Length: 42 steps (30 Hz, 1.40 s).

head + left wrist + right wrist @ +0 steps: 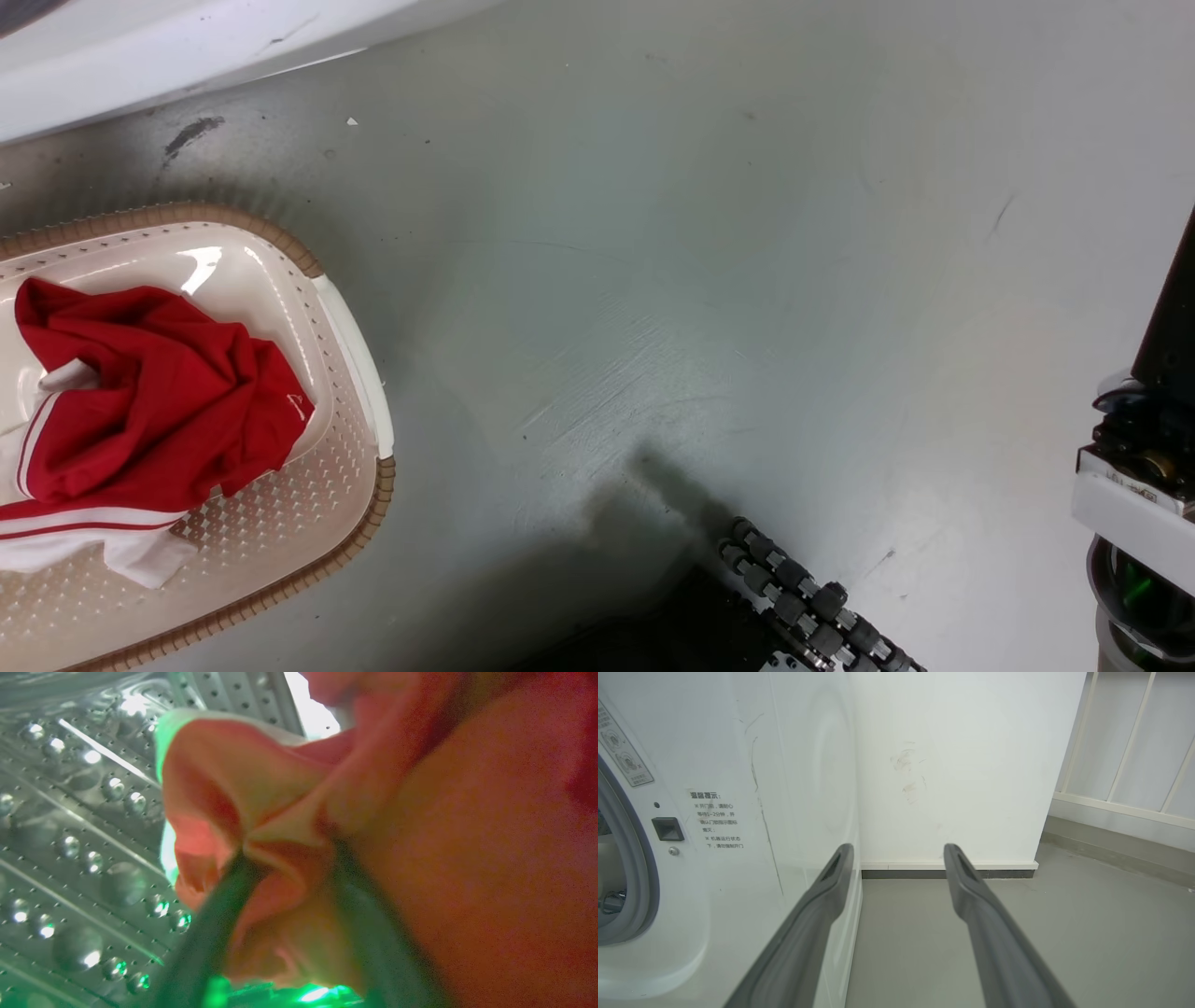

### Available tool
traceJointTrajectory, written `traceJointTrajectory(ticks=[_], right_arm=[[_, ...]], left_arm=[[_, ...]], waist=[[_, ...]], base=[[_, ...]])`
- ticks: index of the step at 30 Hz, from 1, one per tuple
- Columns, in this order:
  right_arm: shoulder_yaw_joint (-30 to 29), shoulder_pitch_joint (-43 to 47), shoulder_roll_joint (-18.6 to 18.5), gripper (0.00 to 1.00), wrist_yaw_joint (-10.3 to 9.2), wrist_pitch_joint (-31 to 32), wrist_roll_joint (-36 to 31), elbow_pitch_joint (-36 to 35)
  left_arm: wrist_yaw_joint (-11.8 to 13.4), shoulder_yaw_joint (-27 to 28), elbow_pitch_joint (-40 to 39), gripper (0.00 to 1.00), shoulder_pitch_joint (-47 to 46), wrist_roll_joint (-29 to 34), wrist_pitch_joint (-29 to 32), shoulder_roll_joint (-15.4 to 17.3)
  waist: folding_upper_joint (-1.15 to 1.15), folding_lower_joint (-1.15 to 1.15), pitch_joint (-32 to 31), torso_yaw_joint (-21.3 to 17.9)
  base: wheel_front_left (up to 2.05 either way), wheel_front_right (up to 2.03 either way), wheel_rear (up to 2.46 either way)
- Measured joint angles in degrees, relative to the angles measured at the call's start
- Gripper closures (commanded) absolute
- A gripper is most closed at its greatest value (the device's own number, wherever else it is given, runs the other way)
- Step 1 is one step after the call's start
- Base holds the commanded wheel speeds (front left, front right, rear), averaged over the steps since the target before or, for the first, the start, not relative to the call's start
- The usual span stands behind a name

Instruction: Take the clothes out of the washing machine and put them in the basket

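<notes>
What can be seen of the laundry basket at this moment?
The basket is low, cream plastic, rounded, with perforated walls, a brown woven-look rim and a white handle on its right end. It stands upright on the grey floor at the head view's lower left, partly cut off by the frame. A crumpled red garment with white stripes lies inside.

Soft, matt red cloth with white bands for the clothes (159, 401). Glossy cream plastic with a ribbed brown rim on the basket (338, 485). Shiny dimpled, perforated metal in the drum (84, 858). Smooth glossy white, faintly scratched, on the washing machine (738, 882). Smooth grey, scuffed floor (700, 233).
</notes>
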Motion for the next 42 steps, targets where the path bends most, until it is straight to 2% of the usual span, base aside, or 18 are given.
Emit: traceJointTrajectory(ticks=[3, 8, 11, 27, 42], right_arm=[[0.31, -0.18, 0.01, 0.0, 0.0, 0.0, 0.02, 0.43], [0.96, -1.03, 0.0, 0.0, 0.0, 0.0, -0.01, 0.71], [1.15, -1.16, 0.0, 0.0, 0.0, 0.0, -0.57, 0.97], [2.25, 0.42, 0.01, 0.0, 0.0, 0.0, -5.08, 2.58], [4.04, 4.78, 0.02, 0.0, 0.0, 0.0, -9.33, 4.6]], left_arm=[[-0.03, -0.38, 1.62, 1.0, -1.21, -0.11, -2.35, -0.05], [-0.03, -0.51, 3.64, 1.0, -0.93, -1.03, -4.85, 1.71], [-0.13, -0.67, 4.05, 1.0, 0.68, -2.29, -8.98, 2.0], [-0.27, -4.03, 2.57, 1.0, 14.68, -11.63, -25.41, 1.0], [-0.27, -5.31, 0.13, 1.0, 33.48, -19.36, -41.11, -0.1]], waist=[[0.0, 0.0, -0.45, -0.17], [0.0, 0.0, -1.43, -0.53], [0.0, 0.0, -2.91, -0.62], [0.0, 0.0, -12.97, 2.64], [0.0, -0.01, -23.5, 5.33]], base=[[0.0, 0.0, 0.0], [0.0, 0.0, 0.0], [0.0, 0.0, 0.0], [0.0, 0.0, 0.0], [0.0, 0.0, 0.0]])
